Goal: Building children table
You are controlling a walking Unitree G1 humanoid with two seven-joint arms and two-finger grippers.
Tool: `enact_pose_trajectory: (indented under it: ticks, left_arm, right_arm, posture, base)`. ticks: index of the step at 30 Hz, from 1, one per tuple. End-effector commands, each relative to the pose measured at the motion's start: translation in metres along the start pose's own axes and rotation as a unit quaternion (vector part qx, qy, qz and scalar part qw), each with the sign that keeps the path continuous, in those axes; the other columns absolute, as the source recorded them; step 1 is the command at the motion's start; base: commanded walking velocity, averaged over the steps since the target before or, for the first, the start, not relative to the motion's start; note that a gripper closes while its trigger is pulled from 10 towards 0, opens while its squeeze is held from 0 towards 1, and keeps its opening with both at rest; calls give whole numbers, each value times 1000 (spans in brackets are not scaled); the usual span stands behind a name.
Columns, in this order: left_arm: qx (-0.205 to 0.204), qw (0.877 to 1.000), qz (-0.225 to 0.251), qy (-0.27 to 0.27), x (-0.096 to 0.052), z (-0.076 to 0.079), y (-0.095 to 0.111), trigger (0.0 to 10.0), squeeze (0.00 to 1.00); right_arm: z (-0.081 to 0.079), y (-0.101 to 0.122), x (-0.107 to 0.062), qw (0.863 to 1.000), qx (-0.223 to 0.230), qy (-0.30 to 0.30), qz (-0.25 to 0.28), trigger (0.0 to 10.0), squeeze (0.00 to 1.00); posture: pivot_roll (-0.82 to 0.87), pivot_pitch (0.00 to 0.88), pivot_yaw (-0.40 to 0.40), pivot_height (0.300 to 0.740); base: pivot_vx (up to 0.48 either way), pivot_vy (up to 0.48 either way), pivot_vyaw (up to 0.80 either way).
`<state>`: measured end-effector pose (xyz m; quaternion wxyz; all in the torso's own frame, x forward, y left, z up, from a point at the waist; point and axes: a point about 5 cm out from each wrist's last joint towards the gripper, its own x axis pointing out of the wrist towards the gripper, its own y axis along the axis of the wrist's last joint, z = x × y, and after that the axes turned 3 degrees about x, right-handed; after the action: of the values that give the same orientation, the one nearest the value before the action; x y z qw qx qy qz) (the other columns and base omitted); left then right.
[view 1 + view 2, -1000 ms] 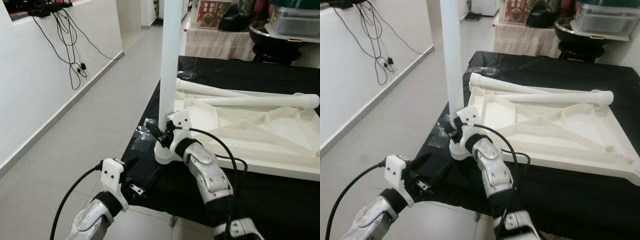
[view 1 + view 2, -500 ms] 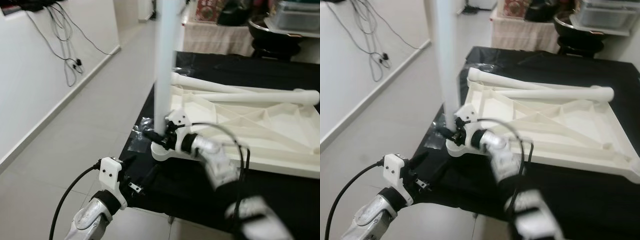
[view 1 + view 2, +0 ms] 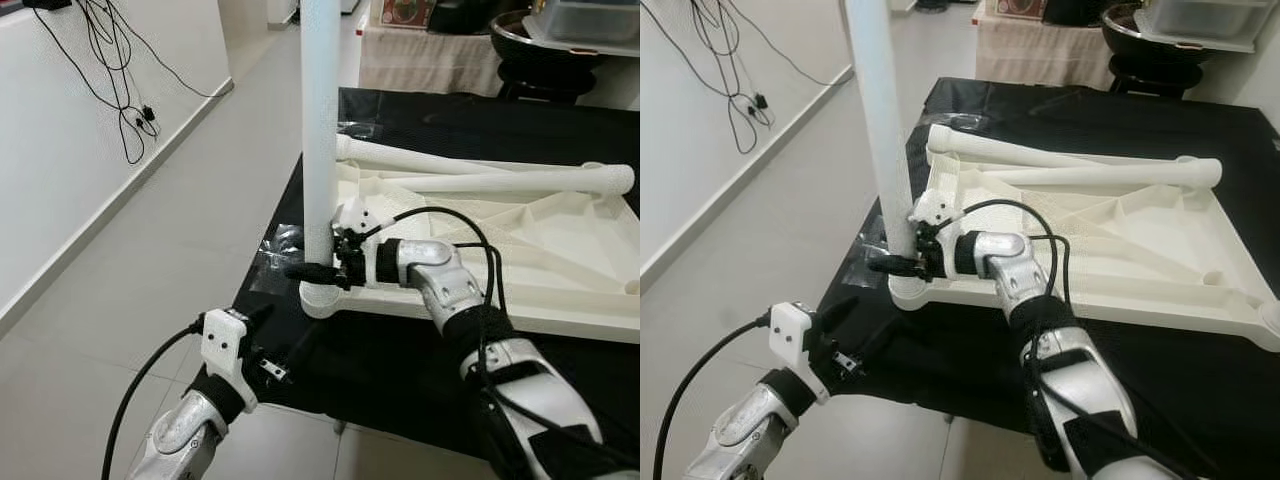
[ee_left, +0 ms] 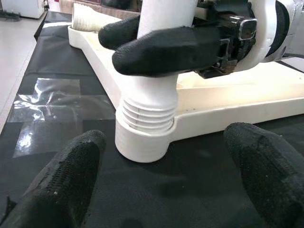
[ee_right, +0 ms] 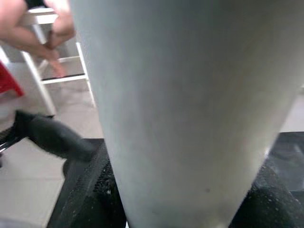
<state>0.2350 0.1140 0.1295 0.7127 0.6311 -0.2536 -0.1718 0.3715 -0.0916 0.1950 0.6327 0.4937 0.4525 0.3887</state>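
Note:
The white tabletop [image 3: 560,262] lies upside down on a black-covered table [image 3: 420,370]. A white table leg [image 3: 320,120] stands upright in its near-left corner socket [image 3: 325,298]; the screw thread [image 4: 145,116] shows just above the socket. My right gripper [image 3: 318,270] is shut on the leg just above the socket, its fingers [image 4: 166,50] wrapped around it. My left gripper [image 3: 283,335] hangs open at the table's front edge, pointing at the socket without touching it. Two loose legs [image 3: 420,160] lie on the tabletop's far side.
Clear plastic wrap [image 3: 285,250] lies on the black cloth beside the socket. To the left are tiled floor and a white wall with hanging cables [image 3: 110,60]. A cloth-covered stand [image 3: 430,60] with a dark bowl [image 3: 540,30] is behind. A person's hand [image 5: 47,28] is beyond the leg.
My right forearm has swung from below the socket round to the right, over the tabletop's edge, with the gripper still on the leg. The camera shifted. The left gripper barely moved.

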Motion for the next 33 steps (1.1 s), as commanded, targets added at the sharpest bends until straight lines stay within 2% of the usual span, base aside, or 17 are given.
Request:
enact_pose_trajectory:
  ticks: [1, 2, 3, 8, 14, 16, 18, 20, 21, 22, 23, 24, 27, 33]
  left_arm:
    - [1, 1000, -6, 3, -2, 1, -3, 10000, 0]
    - [1, 1000, -6, 3, -2, 1, -3, 10000, 0]
    - [1, 1000, -6, 2, -2, 2, -3, 10000, 0]
    - [0, 1000, -6, 2, -2, 2, -3, 10000, 0]
    - [-2, 1000, -5, 2, -2, 2, -3, 10000, 0]
    - [-2, 1000, -5, 1, -3, 2, -2, 10000, 0]
    - [-2, 1000, -5, 2, -4, 2, -2, 10000, 0]
    - [-2, 1000, -5, 2, -4, 2, -2, 10000, 0]
    - [-1, 1000, -5, 2, -5, 1, -1, 10000, 0]
    - [-1, 1000, -6, 2, -5, 1, 0, 10000, 0]
    - [-1, 1000, -6, 2, -5, 1, 0, 10000, 0]
    - [-1, 1000, -6, 1, -5, 0, -1, 10000, 0]
    - [-1, 1000, -8, 0, -5, -1, -1, 10000, 0]
    - [0, 1000, -10, -2, -5, -1, -2, 10000, 0]
  right_arm:
    - [-2, 0, 3, 1000, 4, 23, 1, 6627, 0]
    - [-2, 0, 3, 1000, 4, 23, 1, 6627, 0]
    - [-2, -4, 1, 999, 19, 26, 11, 0, 0]
    - [-4, -10, 0, 999, 29, 27, 17, 0, 0]
    - [-5, -19, -1, 998, 49, -19, 44, 0, 0]
    - [-5, -24, 3, 996, 50, -68, 41, 0, 0]
    - [-5, -33, 14, 984, 66, -162, 33, 0, 0]
    - [-5, -33, 14, 984, 66, -162, 33, 0, 0]
    - [-15, -51, 22, 931, 103, -349, 17, 0, 0]
    - [-23, -56, 22, 911, 118, -396, 13, 0, 0]
    - [-23, -56, 22, 911, 118, -396, 13, 0, 0]
    - [-29, -58, 23, 902, 125, -413, 12, 0, 0]
    - [-30, -55, 26, 901, 120, -418, 12, 0, 0]
    - [-30, -46, 41, 911, 107, -398, 16, 0, 0]
  posture:
    - [85, 125, -23, 740]
    - [85, 125, -23, 740]
    - [82, 125, -19, 740]
    - [80, 127, -18, 740]
    - [72, 134, -15, 740]
    - [71, 139, -16, 740]
    - [71, 143, -21, 740]
    - [71, 143, -21, 740]
    - [74, 160, -15, 740]
    - [71, 161, -13, 740]
    - [71, 161, -13, 740]
    - [60, 151, -8, 740]
    - [61, 145, -7, 740]
    - [69, 135, -9, 740]
  base:
    - [0, 0, 0]
    - [0, 0, 0]
    - [0, 0, 0]
    - [0, 0, 0]
    - [0, 0, 0]
    - [0, 0, 0]
    - [0, 0, 0]
    - [0, 0, 0]
    - [0, 0, 0]
    - [0, 0, 0]
    - [0, 0, 0]
    - [0, 0, 0]
    - [0, 0, 0]
    - [0, 0, 0]
